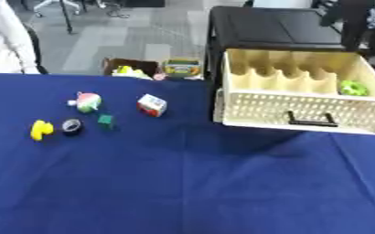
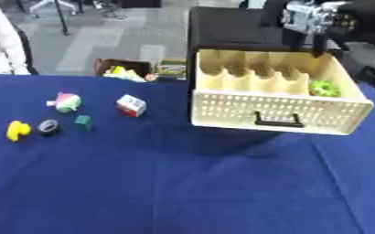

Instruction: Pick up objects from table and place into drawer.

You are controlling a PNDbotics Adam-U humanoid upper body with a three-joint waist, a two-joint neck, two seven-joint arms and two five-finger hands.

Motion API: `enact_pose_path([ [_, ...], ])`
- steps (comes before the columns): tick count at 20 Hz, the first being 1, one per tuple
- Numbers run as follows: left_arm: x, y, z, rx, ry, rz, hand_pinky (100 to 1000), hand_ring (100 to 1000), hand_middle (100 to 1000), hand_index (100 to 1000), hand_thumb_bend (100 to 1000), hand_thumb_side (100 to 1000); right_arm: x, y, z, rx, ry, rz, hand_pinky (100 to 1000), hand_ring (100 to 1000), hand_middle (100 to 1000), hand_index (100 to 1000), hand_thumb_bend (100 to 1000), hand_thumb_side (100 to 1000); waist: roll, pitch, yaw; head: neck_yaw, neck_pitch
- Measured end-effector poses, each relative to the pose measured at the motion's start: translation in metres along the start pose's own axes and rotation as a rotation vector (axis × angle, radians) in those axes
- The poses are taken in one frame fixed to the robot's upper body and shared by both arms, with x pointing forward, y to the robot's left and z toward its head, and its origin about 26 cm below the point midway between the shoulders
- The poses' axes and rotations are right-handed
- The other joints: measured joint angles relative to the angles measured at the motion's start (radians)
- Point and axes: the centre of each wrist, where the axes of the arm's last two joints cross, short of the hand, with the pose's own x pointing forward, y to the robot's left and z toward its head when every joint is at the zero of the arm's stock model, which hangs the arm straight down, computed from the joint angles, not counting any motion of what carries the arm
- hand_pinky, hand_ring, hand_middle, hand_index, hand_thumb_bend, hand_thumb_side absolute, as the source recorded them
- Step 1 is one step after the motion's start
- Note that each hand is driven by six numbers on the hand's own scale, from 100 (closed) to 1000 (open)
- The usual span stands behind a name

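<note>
While drawer (image 1: 302,109) stands open: one green object (image 2: 324,87) inside, right end.
left on cloth: yellow toy (image 1: 40,130), black ring (image 1: 72,126), green block (image 1: 105,120), round toy (image 1: 88,102), white cube (image 1: 152,105).
right hand (image 2: 307,17): above drawer back, fingers unclear, can't tell.
left hand: unseen.

This looks like an office or robotics lab set up for trials. Grey carpet tiles (image 1: 135,36) cover the floor beyond the counter (image 1: 183,183), which is draped in a plain blue cloth. Wheeled chair bases (image 1: 55,7) and a thin black stand leg (image 1: 66,20) show at the far edge. A cardboard box (image 1: 131,67) of bright odds and ends sits on the floor, well off from the robot's fingers.
</note>
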Motion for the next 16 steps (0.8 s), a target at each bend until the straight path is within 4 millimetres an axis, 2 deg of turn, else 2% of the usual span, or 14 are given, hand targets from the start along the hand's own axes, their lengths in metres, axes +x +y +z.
enact_pose_path([
  [4,-0.001,-0.001,0.001,0.003,0.004,0.010,408,562,565,757,100,737,0.012,0.009,-0.013,0.028,-0.040,-0.010,532,653,594,788,100,895,0.000,0.001,0.011,-0.012,-0.001],
  [5,-0.001,-0.001,0.001,0.004,0.007,0.012,408,562,565,757,100,738,0.014,0.012,-0.016,0.037,-0.046,-0.014,532,654,593,787,100,861,0.000,0.003,0.013,-0.015,-0.001],
  [6,-0.001,-0.002,0.002,0.005,0.009,0.014,408,562,565,757,100,739,0.015,0.015,-0.019,0.046,-0.050,-0.018,532,654,594,786,100,891,0.000,0.005,0.016,-0.017,-0.002],
  [8,-0.002,-0.002,0.003,0.006,0.014,0.016,408,562,565,757,100,739,0.018,0.021,-0.024,0.061,-0.056,-0.027,531,655,594,786,100,891,-0.001,0.008,0.018,-0.022,-0.003],
  [9,-0.002,-0.001,0.003,0.007,0.015,0.015,409,562,565,756,100,741,0.018,0.023,-0.025,0.066,-0.056,-0.030,528,653,592,781,100,890,-0.001,0.008,0.018,-0.023,-0.005],
  [10,-0.003,-0.001,0.003,0.007,0.017,0.013,409,562,565,756,100,741,0.018,0.024,-0.026,0.070,-0.055,-0.032,529,654,595,780,100,851,-0.001,0.008,0.018,-0.023,-0.007],
  [12,-0.003,-0.001,0.004,0.006,0.019,0.012,409,562,565,756,100,743,0.016,0.027,-0.027,0.080,-0.051,-0.041,530,656,601,778,100,887,-0.003,0.011,0.018,-0.024,-0.009],
  [16,-0.004,-0.001,0.004,0.006,0.024,0.010,408,562,565,757,100,747,0.012,0.033,-0.028,0.107,-0.046,-0.068,542,666,621,777,100,876,-0.006,0.012,0.016,-0.024,-0.009],
])
